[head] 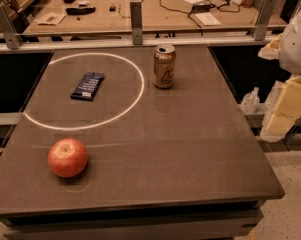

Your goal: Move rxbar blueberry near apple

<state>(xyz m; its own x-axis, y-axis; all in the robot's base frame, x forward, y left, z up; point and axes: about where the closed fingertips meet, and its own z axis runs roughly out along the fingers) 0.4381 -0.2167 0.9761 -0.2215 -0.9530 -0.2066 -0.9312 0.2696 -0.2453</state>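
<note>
Table (190, 149) – dark, flat top, seen from the front and above. One white ring (95, 54) marked on its left half.

Count on the table: three loose things.
- One bar (87, 86), navy wrapper, lying flat inside the ring, near the middle of it, long axis slightly tilted. Nothing touches it.
- One apple (67, 157), red-orange, near the front left edge, outside the ring and just in front of its near arc. Well apart from the bar, with the ring's line between them.
- One can (164, 66), gold, upright, opened top, just outside the ring's right side at the far middle of the table.

Gripper (282, 111) – at the right edge of the view, off the table's right side, pale yellowish blocks below a white rounded arm part. It is well apart from all three things and holds nothing that can be seen; it is open.

Around: one small clear bottle (250, 102) beside the table's right edge, close to the gripper. One metal rail (190, 41) behind the table with three upright posts (136, 21). Beyond it, one wooden bench (155, 19) carrying cables, papers and a few dark items.
</note>
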